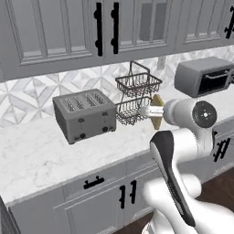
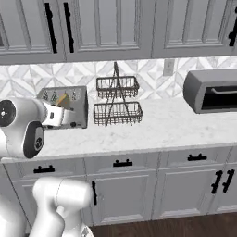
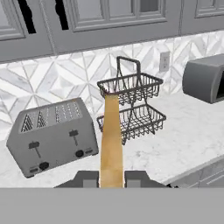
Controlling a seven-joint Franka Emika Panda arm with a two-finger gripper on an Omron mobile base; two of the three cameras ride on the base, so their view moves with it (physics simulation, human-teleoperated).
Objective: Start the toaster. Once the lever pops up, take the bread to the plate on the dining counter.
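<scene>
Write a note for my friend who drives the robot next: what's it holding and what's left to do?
Gripper: shut on the thin golden-tan bread slice, held edge-on in the air in front of the counter.
Boxy grey metal four-slot toaster: on the white worktop, beside the two-tier wire basket rack; both black levers up, slots look empty.
Done: bread is out of the toaster.
Left: carry it to the plate on the dining counter.

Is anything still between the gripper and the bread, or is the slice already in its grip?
Nothing stands between them: the gripper is shut on the bread, held edge-on, clear of the toaster and in front of the wire basket rack. The plate isn't visible.
</scene>
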